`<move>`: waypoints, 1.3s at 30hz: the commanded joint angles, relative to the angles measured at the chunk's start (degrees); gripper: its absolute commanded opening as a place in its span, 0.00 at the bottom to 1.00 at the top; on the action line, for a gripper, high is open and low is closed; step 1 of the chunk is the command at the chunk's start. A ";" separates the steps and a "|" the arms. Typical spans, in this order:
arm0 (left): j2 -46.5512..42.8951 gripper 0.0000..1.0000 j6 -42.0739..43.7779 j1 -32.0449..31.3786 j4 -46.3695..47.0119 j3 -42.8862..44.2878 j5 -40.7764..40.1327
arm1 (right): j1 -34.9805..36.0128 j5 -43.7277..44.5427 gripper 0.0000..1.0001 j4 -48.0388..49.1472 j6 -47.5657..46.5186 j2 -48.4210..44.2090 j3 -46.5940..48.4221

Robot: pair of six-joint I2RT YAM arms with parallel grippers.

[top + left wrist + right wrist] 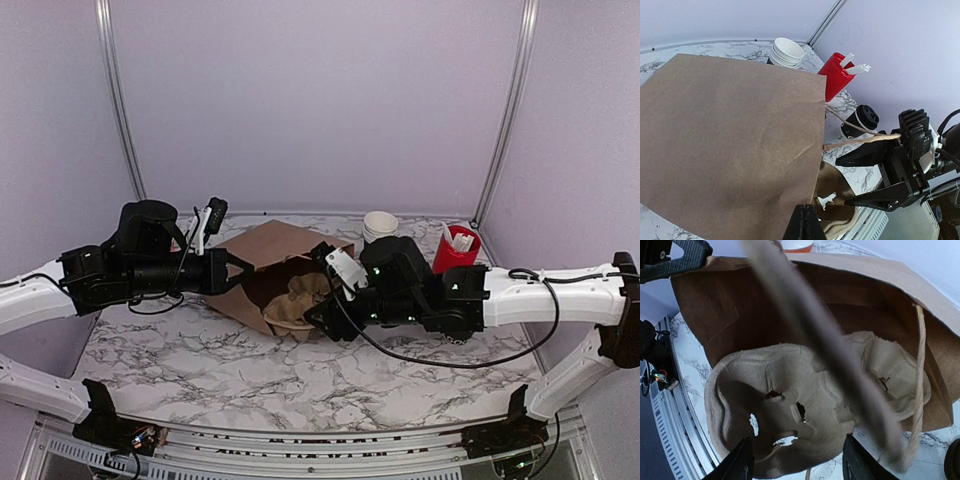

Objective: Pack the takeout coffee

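The takeout coffee (862, 120), a black cup with its black lid on, stands on the marble beside the red tub (837, 75); in the top view my right arm hides it. A brown paper bag (268, 262) lies on its side with its mouth toward the right arm. My left gripper (805, 222) is shut on the bag's upper edge. A brown pulp cup carrier (805, 405) sits in the bag's mouth. My right gripper (800, 465) is open, its fingertips on either side of the carrier's near edge. The bag's string handle (860, 142) lies close to my right gripper (865, 155).
A stack of white-rimmed cups (380, 225) and the red tub (455, 250) with white sticks stand at the back right by the wall. The table's metal front rail (320, 440) runs below both arms. A black cable (440, 360) hangs from the right arm.
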 commanded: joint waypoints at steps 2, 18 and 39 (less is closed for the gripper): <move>1.41 0.00 -2.15 -2.70 4.53 -3.31 -2.48 | 1.72 4.39 0.60 0.45 0.54 -0.11 -4.03; 5.23 0.00 -6.16 -8.42 12.05 -12.05 -2.76 | 1.81 6.09 0.66 10.92 -3.43 4.97 -8.79; 4.57 0.00 -5.02 -8.54 12.95 -12.05 1.00 | -1.87 3.90 0.76 15.82 -9.74 16.47 -5.21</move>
